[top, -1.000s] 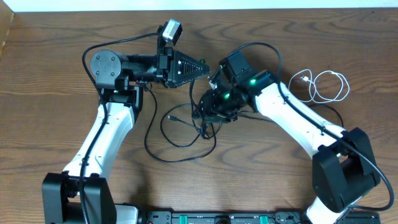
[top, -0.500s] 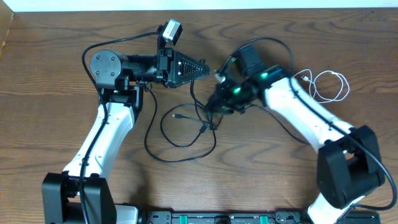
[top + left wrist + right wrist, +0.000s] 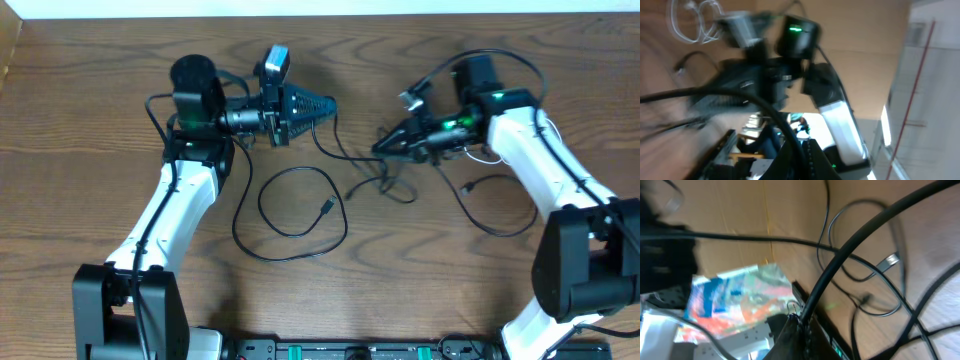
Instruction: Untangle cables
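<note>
Left fingers [image 3: 327, 103] and right fingers [image 3: 382, 150] each clench black cables [image 3: 327, 206]; the knot [image 3: 386, 178] between them is not yet undone.

— The left wrist view is smeared all over; the white cable [image 3: 687, 20], upper left, runs off the top edge.
— In the right wrist view, the black cable [image 3: 855, 255] exits upper right, and the bottom edge crops the right gripper [image 3: 800, 322].
— Overhead, the right arm [image 3: 540, 168] covers most of the white cable.
</note>
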You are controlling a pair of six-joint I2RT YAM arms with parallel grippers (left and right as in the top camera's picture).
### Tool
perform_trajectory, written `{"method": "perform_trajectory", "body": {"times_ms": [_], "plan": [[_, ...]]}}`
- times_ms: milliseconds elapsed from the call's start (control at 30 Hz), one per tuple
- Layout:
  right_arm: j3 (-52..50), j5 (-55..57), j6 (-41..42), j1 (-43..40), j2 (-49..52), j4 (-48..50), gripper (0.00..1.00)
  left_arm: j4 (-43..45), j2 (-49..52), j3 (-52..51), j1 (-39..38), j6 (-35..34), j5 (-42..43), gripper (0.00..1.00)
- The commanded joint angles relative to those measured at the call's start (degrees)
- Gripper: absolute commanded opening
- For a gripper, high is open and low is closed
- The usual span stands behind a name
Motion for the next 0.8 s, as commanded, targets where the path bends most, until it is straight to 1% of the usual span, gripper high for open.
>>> {"method": "perform_trajectory", "body": {"times_ms": [0,67,200,333,467,567,767], "plan": [[-0.1,-1.8,-4.6,-4.0,-1.0,-1.1,0.01,-12.0,0.3,0.3,-0.1,14.1,-5.7,0.07],[-0.1,-1.6,-5.2,-6.3,-1.0,-1.7,0.01,-21.4,0.3,0.3,-0.1,18.6,-9.9,0.07],[-0.1,-1.0,-6.7,-10.9,-1.0,-3.0,0.01,-35.3,0.3,0.3,-0.1,24.1,-18.9,0.07],[-0.1,2.8,-7.7,-14.4,-1.0,-5.1,0.01,-43.6,0.3,0.3,-0.1,25.5,-24.7,0.08],[-0.1,8.0,-7.7,-14.8,-1.0,-5.7,0.01,-46.3,0.3,0.3,-0.1,27.8,-24.9,0.08],[-0.1,11.7,-7.6,-14.6,-1.0,-5.1,0.01,-47.9,0.3,0.3,-0.6,27.8,-25.0,0.07],[-0.1,17.8,-7.2,-13.3,-1.0,-3.9,0.01,-48.1,0.3,0.3,-3.6,27.8,-26.2,0.07]]}}
